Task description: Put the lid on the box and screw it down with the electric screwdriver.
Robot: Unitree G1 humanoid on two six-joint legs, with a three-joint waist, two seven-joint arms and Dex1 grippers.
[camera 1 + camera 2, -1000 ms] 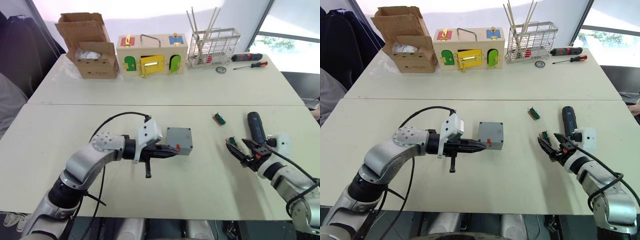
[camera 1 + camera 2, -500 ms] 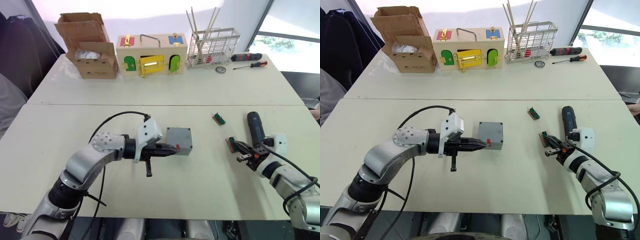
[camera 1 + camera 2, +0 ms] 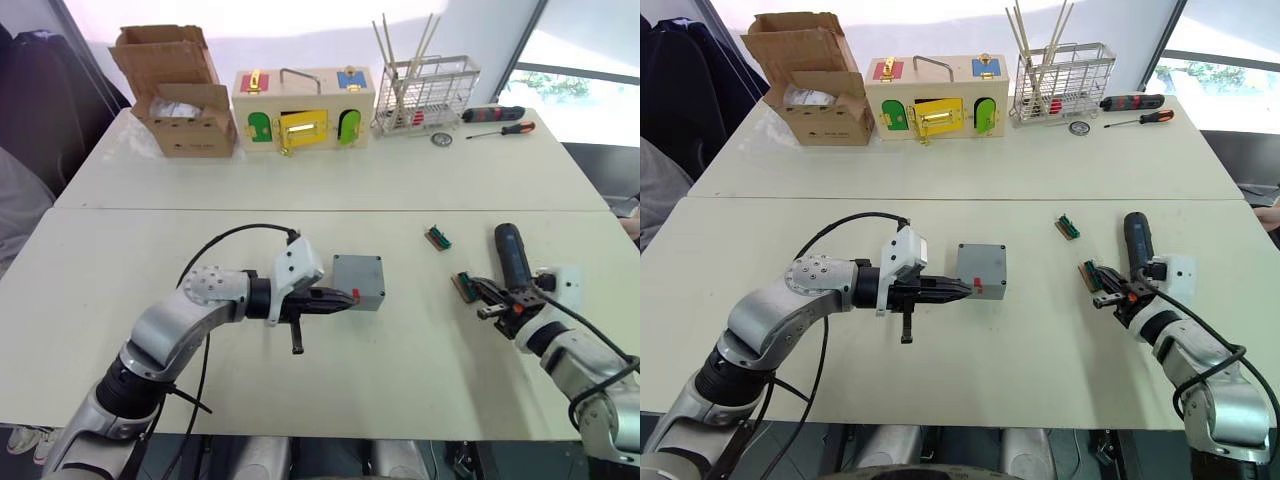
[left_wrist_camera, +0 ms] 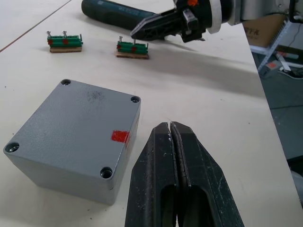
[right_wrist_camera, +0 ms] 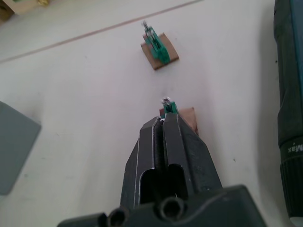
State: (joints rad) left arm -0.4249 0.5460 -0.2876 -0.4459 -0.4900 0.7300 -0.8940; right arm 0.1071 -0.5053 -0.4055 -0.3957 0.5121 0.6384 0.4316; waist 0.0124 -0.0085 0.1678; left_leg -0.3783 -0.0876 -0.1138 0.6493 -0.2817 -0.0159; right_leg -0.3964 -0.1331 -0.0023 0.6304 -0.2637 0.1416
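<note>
Pale desk (image 3: pixel 400 350) underfoot of everything, daylight from a window at the far right.

Nearest, left hand (image 4: pixel 169 125): fingers pressed together, nothing held, tips just beside the box (image 4: pixel 124 156), on the side with the red mark (image 4: pixel 120 136). Lid (image 4: pixel 80 118) seated flush on top by the look of it, a hole at each corner. Holes look unfilled, though hard to be sure.

Right hand (image 5: pixel 163 118): fingers closed to a point, tips touching a small green screw strip (image 5: pixel 169 106) on its cardboard scrap. Cannot tell whether a screw is pinched between them. Second strip (image 5: pixel 158 47) farther ahead of those tips. Electric screwdriver (image 5: pixel 289 71) lying flat just beside that hand, on its outer side, untouched.

Step in hand, as judged: getting a screw from strip to lid. Best done by pinching the shank low and lifting straight up so the strip stays put. Carry upright, drop into a corner hole, and brace the box with the left hand against sliding. Start all four screws loosely before driving any home.

Far across the second desk, well beyond both hands: carton (image 3: pixel 180 105), wooden latch box (image 3: pixel 303 108), wire rack (image 3: pixel 425 95), two manual screwdrivers (image 3: pixel 495 115).
</note>
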